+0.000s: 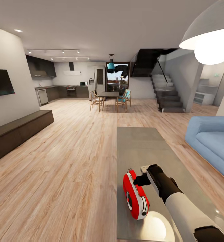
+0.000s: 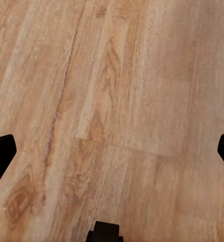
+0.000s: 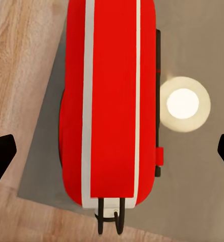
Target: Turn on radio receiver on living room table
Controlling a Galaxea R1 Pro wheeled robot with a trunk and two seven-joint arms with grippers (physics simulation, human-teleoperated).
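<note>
The living room has a light wood plank floor (image 1: 68, 161), a blue sofa (image 1: 213, 141) and a wall-mounted TV (image 1: 1, 82), and the long grey table (image 1: 139, 144) runs down its middle. The red radio receiver (image 1: 135, 194) stands near the table's close end by its left edge, with the right gripper (image 1: 139, 180) directly above it, jaws spread wide on either side of the red body (image 3: 112, 101) and not touching. The left gripper (image 2: 112, 151) hangs over bare floor, jaws also wide apart.

No text, label or number can be read anywhere; the radio receiver (image 1: 135, 195) perhaps carries markings, too blurred to tell.
</note>
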